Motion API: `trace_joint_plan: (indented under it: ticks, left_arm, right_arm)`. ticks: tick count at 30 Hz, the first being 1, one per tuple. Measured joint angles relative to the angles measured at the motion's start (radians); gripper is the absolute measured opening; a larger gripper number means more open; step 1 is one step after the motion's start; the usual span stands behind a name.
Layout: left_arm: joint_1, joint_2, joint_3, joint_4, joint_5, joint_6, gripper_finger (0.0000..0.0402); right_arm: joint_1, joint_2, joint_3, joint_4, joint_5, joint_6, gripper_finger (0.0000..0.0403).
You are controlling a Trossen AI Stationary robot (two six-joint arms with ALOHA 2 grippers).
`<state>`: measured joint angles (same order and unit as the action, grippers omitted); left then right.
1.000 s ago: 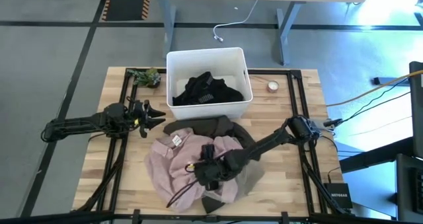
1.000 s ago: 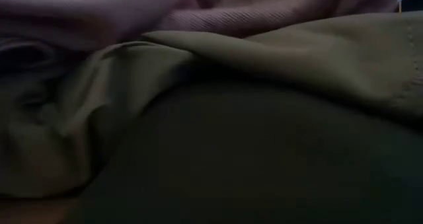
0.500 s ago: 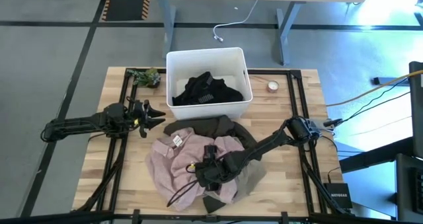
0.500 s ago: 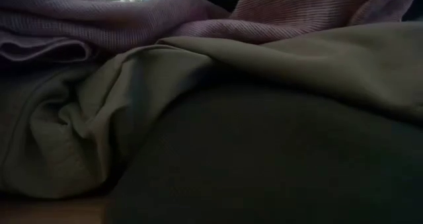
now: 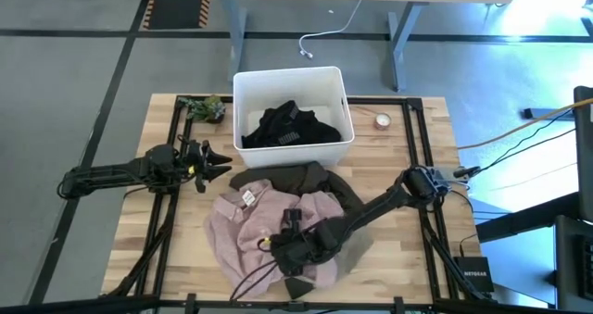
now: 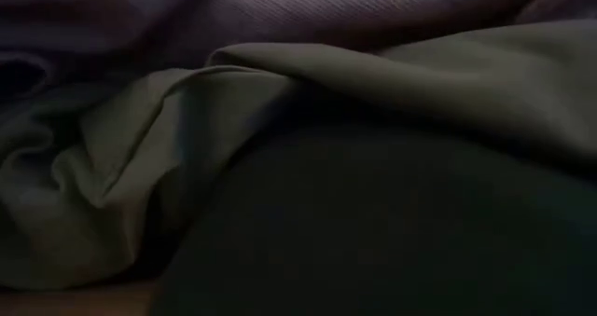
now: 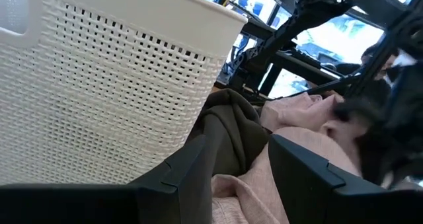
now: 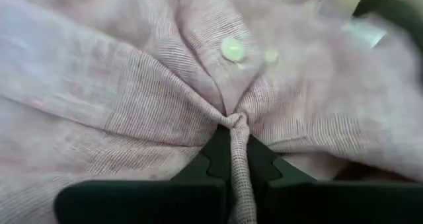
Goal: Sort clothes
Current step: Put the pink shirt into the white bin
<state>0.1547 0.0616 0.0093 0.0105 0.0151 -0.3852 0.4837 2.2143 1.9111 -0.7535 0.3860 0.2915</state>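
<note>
Right gripper (image 8: 232, 159) pinching, jaws closed, a soft fold of pink shirt (image 5: 243, 229); likely lifting light and limp. Left gripper (image 5: 218, 160) waiting left of the bin (image 5: 246, 150), jaws open.

pink garment (image 5: 243, 232) mid-table, right hand (image 5: 281, 246) on it, left hand (image 5: 215, 160) beside bin (image 5: 246, 145)

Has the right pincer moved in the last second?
Yes. In the high view the right pincer, shut on the pink shirt, has slid toward the table's near edge, farther from the white bin.
</note>
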Motion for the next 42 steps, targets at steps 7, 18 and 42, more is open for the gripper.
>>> trace_joint_plan:
  ticks: [7,18,42]
  left_arm:
    - [0.0,0.0,0.0,0.0,0.0,0.0,0.0157]
    - [0.0,0.0,0.0,0.0,0.0,-0.001,0.0157]
    - [0.0,0.0,0.0,0.0,-0.005,-0.027,0.0157]
  right_arm:
    - [0.005,-0.011,0.245,-0.154,0.135,-0.063,0.0017]
    - [-0.053,-0.096,0.424,-0.242,0.391,-0.165,0.002]
    - [-0.468,-0.31,0.428,0.71,0.749,-0.939,0.002]
